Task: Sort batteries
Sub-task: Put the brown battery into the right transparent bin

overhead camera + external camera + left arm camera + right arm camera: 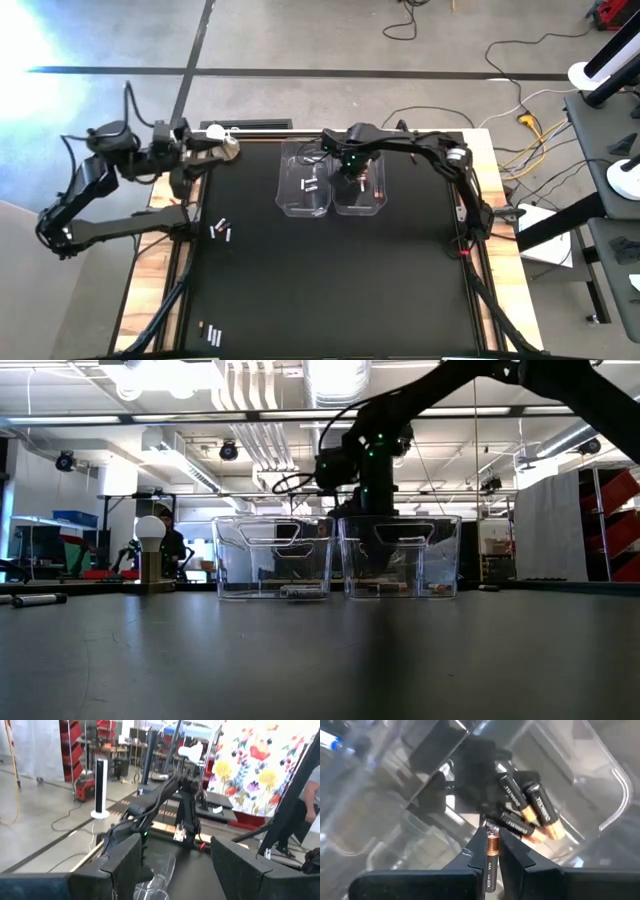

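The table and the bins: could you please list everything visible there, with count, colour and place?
Clear plastic bins: two, side by side at the table's far middle.
Dark batteries with copper ends: about three, lying in the right bin.
Silvery-white batteries: at least three, in the left bin.
Loose batteries: a few, left of the bins; a few more at the near left edge.
Knob with white ball: one, far left.
Table: one, black.
Right claw: over the right bin, shut on an AAA battery.
Left claw: far left corner, open.
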Motion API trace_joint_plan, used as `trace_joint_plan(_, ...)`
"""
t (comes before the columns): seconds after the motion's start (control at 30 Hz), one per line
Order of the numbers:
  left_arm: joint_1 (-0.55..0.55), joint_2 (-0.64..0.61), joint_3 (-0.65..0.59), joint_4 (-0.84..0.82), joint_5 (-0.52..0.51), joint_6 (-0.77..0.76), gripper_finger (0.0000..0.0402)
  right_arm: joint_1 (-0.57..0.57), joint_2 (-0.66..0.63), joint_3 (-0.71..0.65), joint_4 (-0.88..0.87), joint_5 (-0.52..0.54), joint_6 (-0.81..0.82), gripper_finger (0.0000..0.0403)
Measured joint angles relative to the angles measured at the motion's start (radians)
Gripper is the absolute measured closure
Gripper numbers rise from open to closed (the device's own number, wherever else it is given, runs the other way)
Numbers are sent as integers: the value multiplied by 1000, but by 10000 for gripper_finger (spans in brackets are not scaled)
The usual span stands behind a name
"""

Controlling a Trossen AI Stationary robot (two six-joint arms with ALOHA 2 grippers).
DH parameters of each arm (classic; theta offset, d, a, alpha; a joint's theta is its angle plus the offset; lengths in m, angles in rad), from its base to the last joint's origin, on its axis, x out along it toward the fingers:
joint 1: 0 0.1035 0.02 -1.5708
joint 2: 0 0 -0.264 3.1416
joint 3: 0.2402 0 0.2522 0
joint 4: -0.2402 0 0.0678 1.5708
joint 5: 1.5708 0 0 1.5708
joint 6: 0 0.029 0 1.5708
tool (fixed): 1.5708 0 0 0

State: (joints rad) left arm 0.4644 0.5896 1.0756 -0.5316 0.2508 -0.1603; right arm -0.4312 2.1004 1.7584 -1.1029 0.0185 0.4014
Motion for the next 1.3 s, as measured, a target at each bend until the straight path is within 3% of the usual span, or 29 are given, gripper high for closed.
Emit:
trace_joint_plan(0.2,0,-33,0,-8,-8,-6,186,-10,35,-3,0,-35,-98,380)
trace_joint_plan(0.4,0,-32,-1,-57,-60,-6,186,-10,52,-4,-4,-46,-93,371)
trace_joint_plan(0.57,0,-36,-1,-69,-61,-3,186,-8,29,-2,-15,-44,-59,315)
trace_joint_plan(0.7,0,-41,0,-68,-64,19,186,-8,-61,19,-43,-33,5,257)
trace_joint_plan(0.9,0,-39,1,-66,-125,40,186,-48,-256,7,-151,153,190,208)
trace_joint_plan(1.0,0,-28,1,-66,-124,52,186,-124,-345,-36,-198,221,277,208)
trace_joint_plan(1.3,0,31,1,-65,-110,73,186,-335,-424,-328,-162,205,288,227)
